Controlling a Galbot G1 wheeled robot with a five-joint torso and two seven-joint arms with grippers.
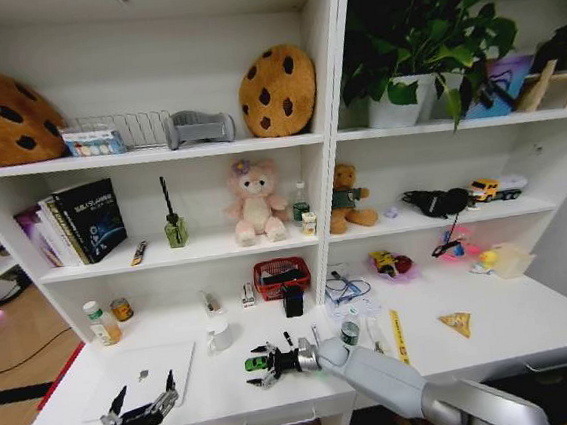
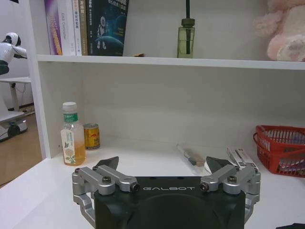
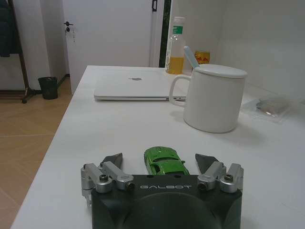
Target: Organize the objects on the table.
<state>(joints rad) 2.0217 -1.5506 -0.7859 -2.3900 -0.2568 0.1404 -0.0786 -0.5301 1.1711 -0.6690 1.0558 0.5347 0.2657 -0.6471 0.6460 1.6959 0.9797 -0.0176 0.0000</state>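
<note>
White desk [image 1: 535,324] runs beneath the shelves; at its left front corner the left gripper [image 1: 142,409] hovers with jaws wide, holding nothing, beside the closed laptop [image 1: 138,375]; further right, the right gripper [image 1: 268,363] straddles the green toy car [image 3: 164,161], jaws spread either side, not yet closed; the car looks light, hard and slick, best pinched across its flanks.

Bare table [image 1: 231,393] runs along the front edge between the laptop [image 1: 139,379] and toy car [image 1: 257,363], a white mug [image 3: 213,98] blocks just behind the car, and the back strip is crowded by bottle [image 1: 101,323], can [image 1: 121,309] and red basket [image 1: 282,277].
</note>
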